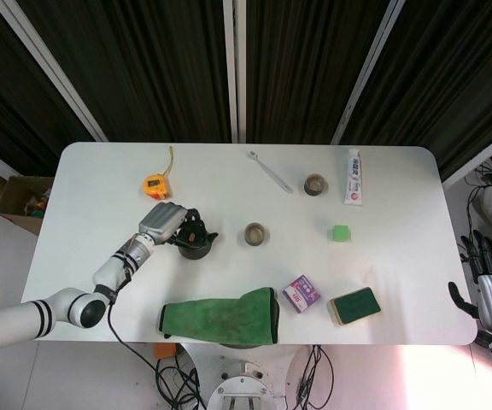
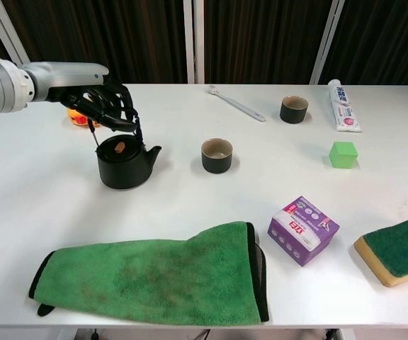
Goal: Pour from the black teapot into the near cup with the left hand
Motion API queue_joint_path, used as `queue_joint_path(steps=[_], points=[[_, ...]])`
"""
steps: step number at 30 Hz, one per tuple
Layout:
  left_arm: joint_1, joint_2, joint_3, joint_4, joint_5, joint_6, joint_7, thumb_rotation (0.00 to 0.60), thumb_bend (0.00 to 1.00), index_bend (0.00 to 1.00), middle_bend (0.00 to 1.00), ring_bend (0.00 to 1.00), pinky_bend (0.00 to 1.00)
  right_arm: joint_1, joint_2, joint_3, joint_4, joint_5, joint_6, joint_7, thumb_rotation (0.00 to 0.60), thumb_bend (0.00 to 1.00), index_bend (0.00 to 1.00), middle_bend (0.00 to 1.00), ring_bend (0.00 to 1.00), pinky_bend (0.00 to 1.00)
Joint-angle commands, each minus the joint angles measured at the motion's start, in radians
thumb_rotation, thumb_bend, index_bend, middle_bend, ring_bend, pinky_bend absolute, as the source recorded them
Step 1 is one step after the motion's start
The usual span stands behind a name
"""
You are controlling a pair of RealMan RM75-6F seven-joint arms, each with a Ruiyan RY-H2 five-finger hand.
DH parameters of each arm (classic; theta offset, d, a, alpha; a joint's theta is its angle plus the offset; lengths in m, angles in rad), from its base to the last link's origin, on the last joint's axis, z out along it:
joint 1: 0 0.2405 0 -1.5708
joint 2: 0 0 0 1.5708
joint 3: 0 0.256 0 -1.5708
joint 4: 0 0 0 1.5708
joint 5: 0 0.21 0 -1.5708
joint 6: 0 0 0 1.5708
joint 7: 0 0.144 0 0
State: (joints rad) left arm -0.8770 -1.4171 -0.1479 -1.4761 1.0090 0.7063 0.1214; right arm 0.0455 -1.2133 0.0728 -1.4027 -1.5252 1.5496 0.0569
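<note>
Left of centre in the chest view, the left hand [image 2: 103, 105] is curling closed around the wire handle of the black teapot [image 2: 123, 165], which is sitting on the desk [image 2: 275, 177]. Risk: a loose hooked grip letting the pot swing, spilling short of the near cup [image 2: 217, 155].

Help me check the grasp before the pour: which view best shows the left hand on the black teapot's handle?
The chest view: the left hand curls round the raised handle above the black teapot. In the head view, the hand covers handle and part of the pot.
</note>
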Motion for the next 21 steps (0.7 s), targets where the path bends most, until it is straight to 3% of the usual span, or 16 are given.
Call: queue_joint_path(steps=[1, 21], points=[[0.000, 0.000, 0.004, -0.004, 0.002, 0.002, 0.004, 0.279, 0.12, 0.43, 0.52, 0.43, 0.32, 0.000, 0.000, 0.000, 0.001, 0.000, 0.000, 0.001, 0.600, 0.31, 0.00, 0.00, 0.00, 0.00], [-0.007, 0.005, 0.031, -0.030, -0.009, -0.009, 0.024, 0.275, 0.12, 0.47, 0.55, 0.50, 0.31, 0.003, -0.004, 0.000, 0.006, 0.005, -0.009, 0.002, 0.600, 0.30, 0.00, 0.00, 0.00, 0.00]])
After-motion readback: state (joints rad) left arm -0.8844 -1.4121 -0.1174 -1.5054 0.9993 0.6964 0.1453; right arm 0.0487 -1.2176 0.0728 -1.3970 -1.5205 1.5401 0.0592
